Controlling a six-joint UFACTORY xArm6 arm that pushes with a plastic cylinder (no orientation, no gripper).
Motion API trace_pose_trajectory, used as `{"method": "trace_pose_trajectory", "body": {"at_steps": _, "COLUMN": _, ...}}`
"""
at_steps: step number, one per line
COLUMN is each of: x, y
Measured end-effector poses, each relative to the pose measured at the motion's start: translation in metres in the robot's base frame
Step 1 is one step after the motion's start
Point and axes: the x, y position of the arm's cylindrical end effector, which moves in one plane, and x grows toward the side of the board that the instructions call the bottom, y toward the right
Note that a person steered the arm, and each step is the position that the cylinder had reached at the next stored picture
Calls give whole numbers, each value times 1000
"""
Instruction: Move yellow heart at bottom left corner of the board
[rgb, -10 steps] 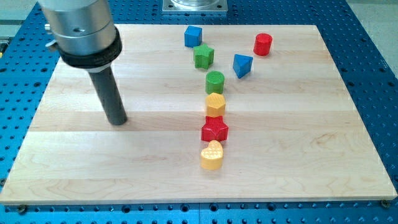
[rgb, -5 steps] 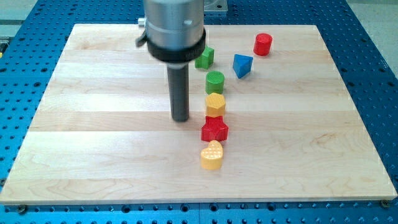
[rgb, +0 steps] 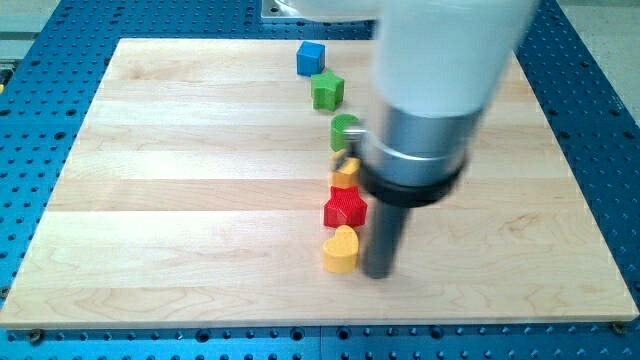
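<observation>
My tip (rgb: 378, 273) stands on the wooden board (rgb: 180, 200) just to the view's right of the yellow heart (rgb: 341, 250), close beside it; whether the two touch cannot be told from this angle. The tool is a plain dark rod with nothing to open or close, and it holds nothing. Above the tip the rod rises into a dark collar and a wide pale arm body that fills the upper right of the view and hides part of the board behind it. The yellow heart sits low on the board, a little to the right of the middle, well apart from the bottom left corner. Just above the heart lies the red star (rgb: 345, 208), near it or touching. Above that, a yellow block (rgb: 346, 171) shows only in part, its right side covered by the arm, so its shape cannot be made out. Further up comes a green block (rgb: 344, 129), also partly hidden and seemingly round. Towards the view's top lies the green star (rgb: 327, 90), and just above and left of it the blue cube (rgb: 311, 57) near the top edge.
</observation>
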Motion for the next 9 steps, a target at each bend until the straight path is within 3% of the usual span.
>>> {"method": "trace_pose_trajectory", "body": {"at_steps": 3, "x": -35, "y": -83}}
{"method": "trace_pose_trajectory", "body": {"at_steps": 4, "x": -26, "y": -173}}
{"method": "trace_pose_trajectory", "body": {"at_steps": 5, "x": -61, "y": -138}}
{"method": "trace_pose_trajectory", "body": {"at_steps": 7, "x": -43, "y": -226}}
{"method": "trace_pose_trajectory", "body": {"at_steps": 8, "x": -8, "y": -241}}
{"method": "trace_pose_trajectory", "body": {"at_steps": 9, "x": -13, "y": -190}}
